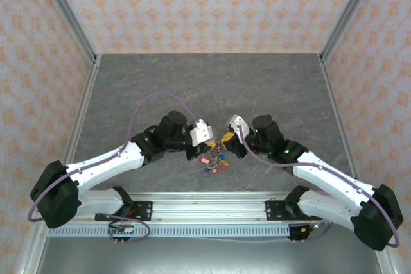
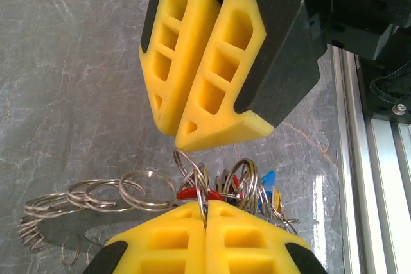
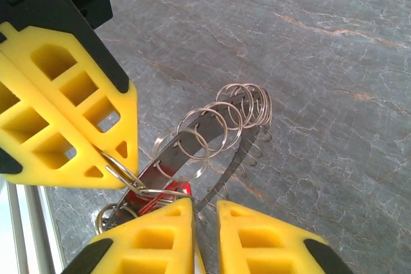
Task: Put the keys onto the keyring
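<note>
The keyring (image 3: 207,134) is a flat metal band strung with several split rings, held up above the grey table; its coloured tags show in the top view (image 1: 215,160). My left gripper (image 2: 205,205) is shut on a thin split ring (image 2: 200,187) at the bunch of red (image 2: 192,192), blue (image 2: 268,179) and yellow tags. My right gripper (image 3: 205,206) is open by a narrow gap, and the band's end runs into that gap beside a red tag (image 3: 170,192). Both grippers meet tip to tip, with the right gripper (image 2: 174,128) about level with the left one. I cannot pick out a dark-tagged key.
The aluminium rail (image 2: 372,158) at the table's near edge lies close to the right of the keys. Patterned walls (image 1: 205,4) and metal posts enclose the grey table (image 1: 205,88), which stretches away behind both grippers.
</note>
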